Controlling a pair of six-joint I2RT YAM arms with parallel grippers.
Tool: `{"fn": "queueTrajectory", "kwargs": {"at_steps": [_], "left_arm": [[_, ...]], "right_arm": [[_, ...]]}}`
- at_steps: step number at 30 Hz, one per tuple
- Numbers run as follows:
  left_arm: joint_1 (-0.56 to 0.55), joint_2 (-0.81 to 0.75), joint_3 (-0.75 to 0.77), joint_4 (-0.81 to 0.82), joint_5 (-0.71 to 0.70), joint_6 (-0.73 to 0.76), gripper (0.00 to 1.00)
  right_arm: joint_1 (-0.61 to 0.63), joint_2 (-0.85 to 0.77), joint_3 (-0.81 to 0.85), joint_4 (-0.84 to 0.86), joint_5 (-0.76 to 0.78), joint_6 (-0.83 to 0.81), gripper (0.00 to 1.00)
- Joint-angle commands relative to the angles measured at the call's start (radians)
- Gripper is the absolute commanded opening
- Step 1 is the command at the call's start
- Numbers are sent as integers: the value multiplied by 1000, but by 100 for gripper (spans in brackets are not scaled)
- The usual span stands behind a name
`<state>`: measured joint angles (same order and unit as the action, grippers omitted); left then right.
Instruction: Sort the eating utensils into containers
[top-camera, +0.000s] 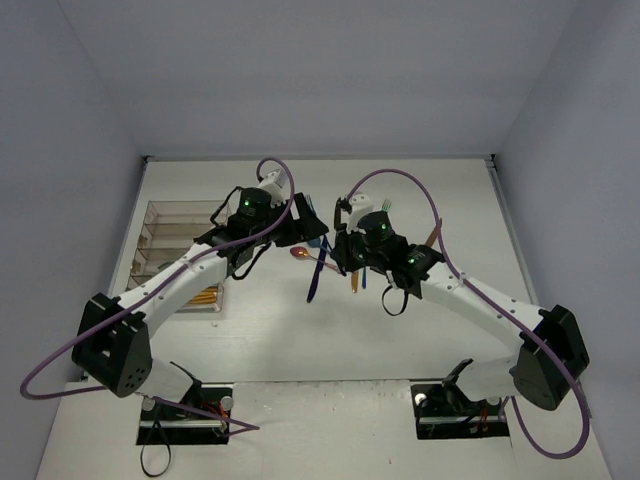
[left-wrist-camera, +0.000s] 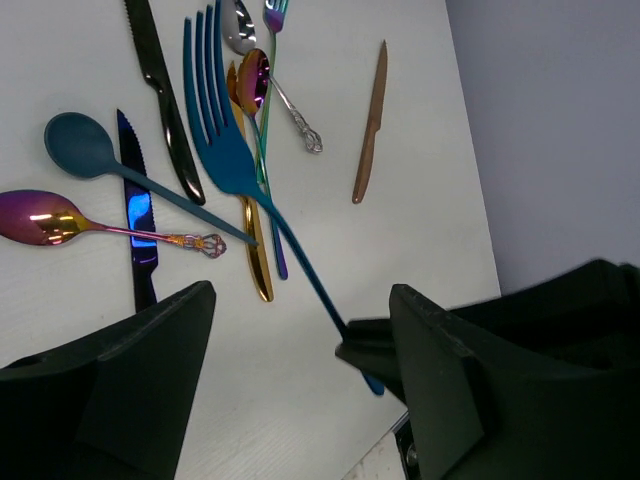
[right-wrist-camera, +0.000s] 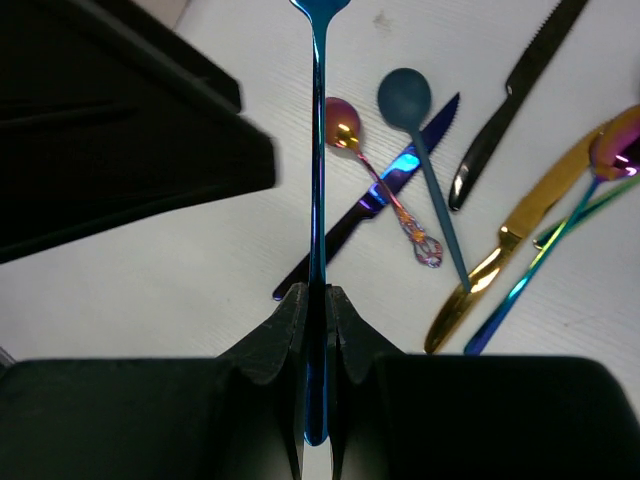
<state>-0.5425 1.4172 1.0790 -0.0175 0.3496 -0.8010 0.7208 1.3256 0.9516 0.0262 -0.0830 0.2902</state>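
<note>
Right fingers (right-wrist-camera: 285, 330) clamp the blue fork (left-wrist-camera: 225, 150) at its handle end, above the worktop (left-wrist-camera: 400, 250) centre, tines toward the far-left corner. Left fingers (left-wrist-camera: 150, 360) spread wide, empty, flanking it. Beneath lie a black knife (left-wrist-camera: 160, 100), blue spoon (left-wrist-camera: 80, 145) and copper knife (left-wrist-camera: 370, 125).

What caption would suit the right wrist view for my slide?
Right gripper clamps a blue fork by its handle over loose cutlery on the white table.
</note>
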Motion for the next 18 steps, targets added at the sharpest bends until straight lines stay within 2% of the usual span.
{"fn": "queueTrajectory", "kwargs": {"at_steps": [1, 3, 4, 9, 14, 16, 18], "left_arm": [[-21, 19, 72, 98, -42, -52, 65], [-30, 27, 77, 101, -64, -55, 62], [-33, 30, 78, 101, -74, -58, 58], [-36, 28, 64, 102, -110, -90, 33], [-36, -5, 24, 103, -162, -117, 2], [-36, -22, 6, 100, -180, -134, 0], [-35, -35, -17, 99, -203, -147, 0]], "right_arm": [[44, -32, 13, 116, -17, 27, 0], [57, -31, 11, 126, -11, 31, 0], [62, -29, 10, 131, -10, 34, 0], [82, -19, 2, 154, -3, 44, 0], [86, -5, -12, 170, 18, 53, 0], [86, 2, -16, 175, 34, 58, 2], [86, 6, -19, 181, 46, 59, 8]]}}
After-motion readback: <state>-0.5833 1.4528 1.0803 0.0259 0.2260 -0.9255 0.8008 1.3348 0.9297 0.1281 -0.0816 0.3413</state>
